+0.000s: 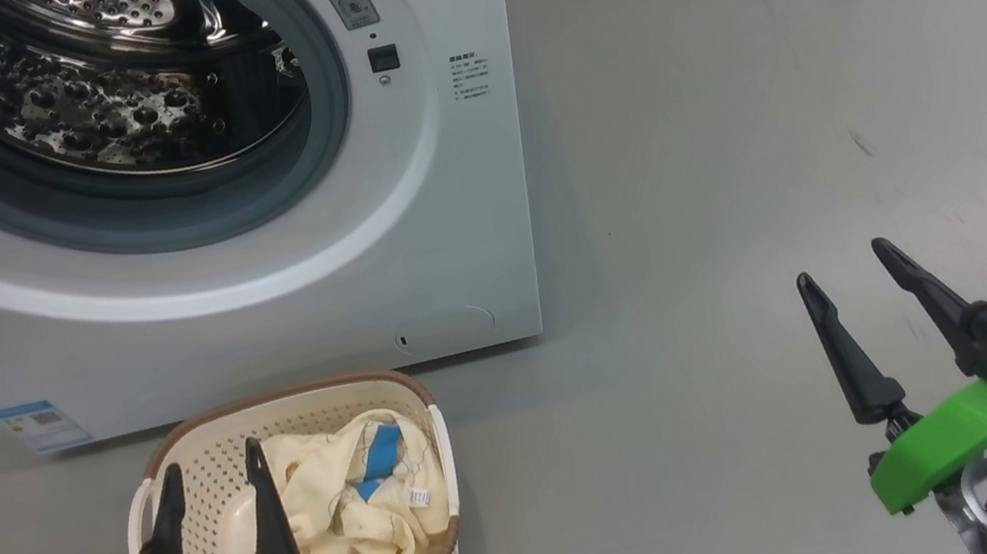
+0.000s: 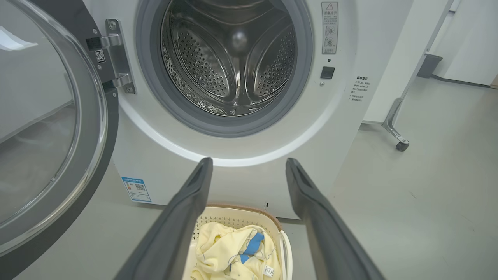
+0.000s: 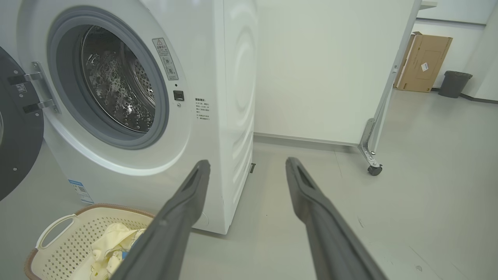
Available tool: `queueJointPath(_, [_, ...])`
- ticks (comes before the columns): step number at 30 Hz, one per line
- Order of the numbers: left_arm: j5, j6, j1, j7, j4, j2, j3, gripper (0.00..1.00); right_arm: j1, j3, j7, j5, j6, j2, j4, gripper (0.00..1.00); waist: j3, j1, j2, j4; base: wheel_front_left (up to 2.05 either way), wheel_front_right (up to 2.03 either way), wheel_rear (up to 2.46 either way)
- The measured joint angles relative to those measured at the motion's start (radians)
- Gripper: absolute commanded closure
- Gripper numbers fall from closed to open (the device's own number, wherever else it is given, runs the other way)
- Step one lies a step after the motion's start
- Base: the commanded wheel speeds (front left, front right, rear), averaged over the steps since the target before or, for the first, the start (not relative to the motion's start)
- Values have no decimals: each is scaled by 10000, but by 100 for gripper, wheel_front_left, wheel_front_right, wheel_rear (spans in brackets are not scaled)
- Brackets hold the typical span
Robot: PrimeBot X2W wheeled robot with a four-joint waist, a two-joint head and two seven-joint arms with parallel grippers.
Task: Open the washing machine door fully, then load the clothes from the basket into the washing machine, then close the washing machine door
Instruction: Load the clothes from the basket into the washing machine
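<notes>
Spread, empty: left claw (image 1: pixel 211 455), right claw (image 1: pixel 840 261); right wrist view adds cardboard box (image 3: pixel 424 62) (upper right).

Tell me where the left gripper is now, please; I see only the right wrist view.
Observer: The left gripper is open at the near side of the basket, and its fingers point toward the washer.
Operator: Does it hold something?
Observer: No. The clothes lie loose in the basket, with a small white tag on top.
Operator: Is the drum empty all the way to the back?
Observer: Yes. The left wrist view looks straight into the drum, and it shows bare steel to the back wall.
</notes>
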Motion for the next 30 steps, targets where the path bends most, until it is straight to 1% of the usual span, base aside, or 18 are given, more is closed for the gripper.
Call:
queueJointPath(10, [0, 17, -12, -77, 0, 42, -31, 0, -8, -2, 2, 0, 0, 0, -96, 0, 218, 0, 0, -6, 0, 0, 0])
queueJointPath(17, [-73, 44, -540, -59, 77, 59, -86, 0, -107, -56, -6, 0, 0, 0, -249, 0, 756, 0, 0, -5, 0, 0, 0])
queueJointPath(19, [-77, -33, -857, 17, 224, 81, -115, 0, -238, -77, -8, 2, 0, -2, -307, 0, 990, 0, 0, 1, 0, 0, 0])
queueJointPath(24, [-176, -499, -2038, 119, 926, 196, -290, 0, -829, -127, -138, 48, 0, -25, -460, 0, 1781, 1, 0, 21, 0, 0, 0])
queueJointPath(25, [-176, -499, -2038, 119, 926, 196, -290, 0, -829, -127, -138, 48, 0, -25, -460, 0, 1781, 1, 0, 21, 0, 0, 0])
queueJointPath(30, [-523, -941, -3406, 278, 2403, 211, -274, 0, -1355, -159, -313, 192, 0, -115, -493, 0, 2706, 3, 0, -22, 0, 0, 0])
